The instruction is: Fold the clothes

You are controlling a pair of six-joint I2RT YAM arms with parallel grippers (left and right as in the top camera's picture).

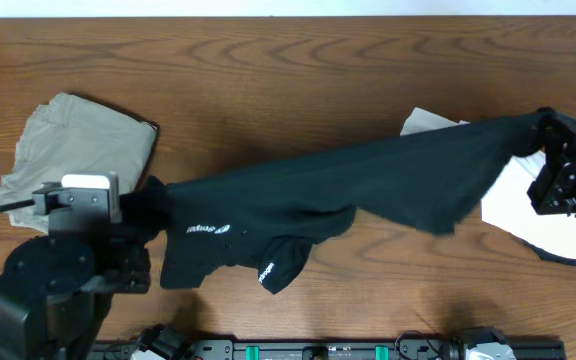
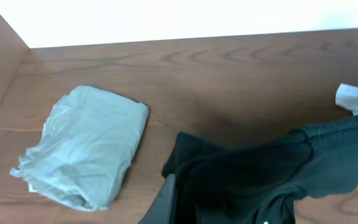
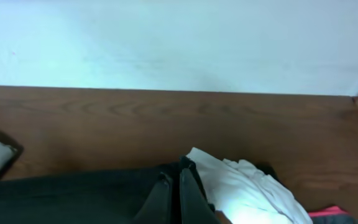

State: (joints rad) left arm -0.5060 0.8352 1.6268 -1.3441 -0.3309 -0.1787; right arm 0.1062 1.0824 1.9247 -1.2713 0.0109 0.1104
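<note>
Right gripper (image 3: 174, 186) is pinched tight on one end of the soft black garment with white logo lettering (image 1: 368, 180). The left gripper (image 1: 133, 212) looks clamped on the other end, so it hangs stretched between them. Risk imo: a thin pinch slips under that tension and dumps the fabric onto the crumpled white cloth (image 3: 247, 186) right beside the right gripper.

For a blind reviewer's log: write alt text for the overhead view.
A black garment is stretched across the wooden table, held between the left gripper and the right gripper. A folded grey-beige garment lies at far left; a white garment lies at right, partly under the black one.
</note>
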